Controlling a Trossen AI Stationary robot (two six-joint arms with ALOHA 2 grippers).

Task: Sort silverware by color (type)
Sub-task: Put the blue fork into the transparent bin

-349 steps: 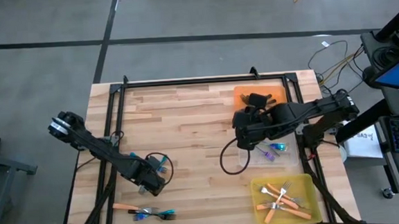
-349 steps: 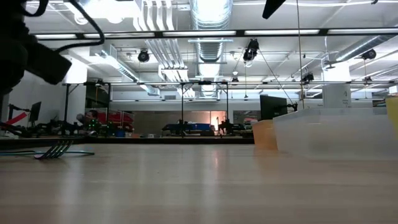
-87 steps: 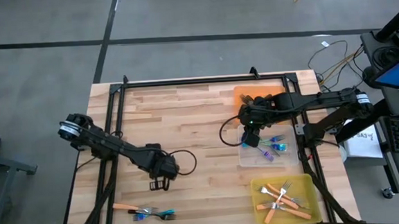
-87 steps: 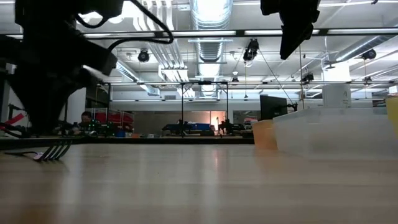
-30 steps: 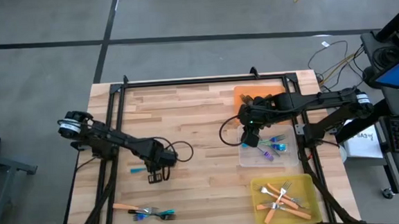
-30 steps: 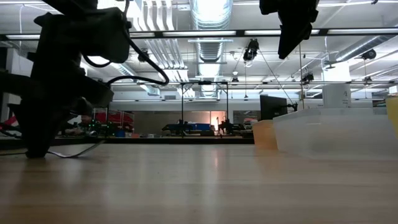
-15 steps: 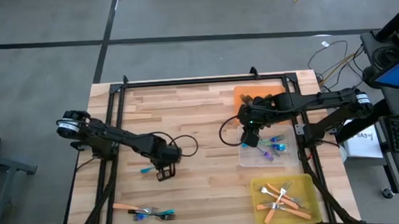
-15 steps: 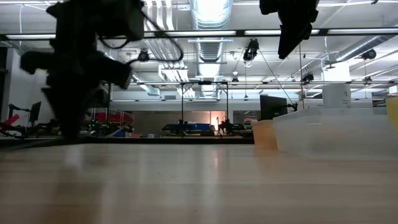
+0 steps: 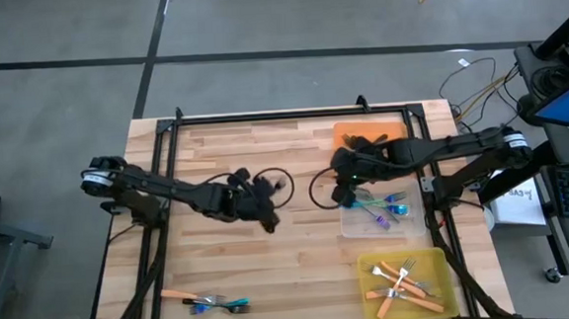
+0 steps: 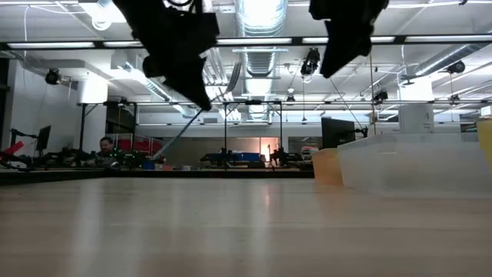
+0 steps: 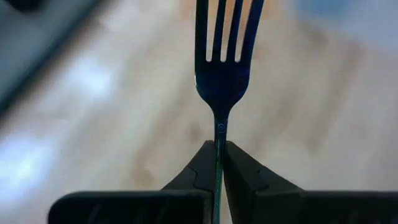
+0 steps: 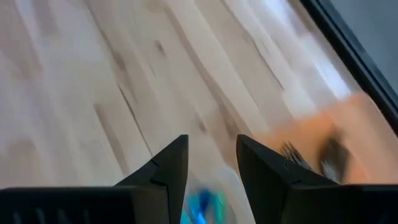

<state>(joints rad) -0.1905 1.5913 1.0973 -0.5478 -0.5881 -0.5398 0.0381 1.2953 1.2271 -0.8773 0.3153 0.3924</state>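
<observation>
My left gripper (image 11: 219,146) is shut on a fork (image 11: 224,68) whose metal tines stick out on one side of the fingertips; its handle sticks out on the other. In the high view this gripper (image 9: 267,216) hangs over the middle of the table. My right gripper (image 12: 211,162) stands open with nothing between its fingers, at the left edge of the clear tray (image 9: 360,226), which holds blue-handled forks (image 9: 385,209). Orange-handled forks (image 9: 401,281) lie in the yellow tray (image 9: 434,264). An orange-handled and a blue-handled fork (image 9: 206,301) lie on the table near its front left. My left gripper pinches the fork's slim neck (image 11: 219,132), just behind the tines, between its two fingertips. The fork runs across the fingers, with its tines pointing up and its handle down. It is lifted clear of the table.
An orange tray (image 9: 387,130) lies at the far right, behind the clear one, and the right wrist view shows dark forks (image 12: 311,152) in it. Black frame rails (image 9: 262,118) run along the table's far and side edges. Bare wood (image 9: 301,267) lies between the arms.
My left gripper has risen and gone toward the table's right and far edges, turning at the wrist. The blue-handled fork that lay on the table beside it is now lifted clear in its fingers.
</observation>
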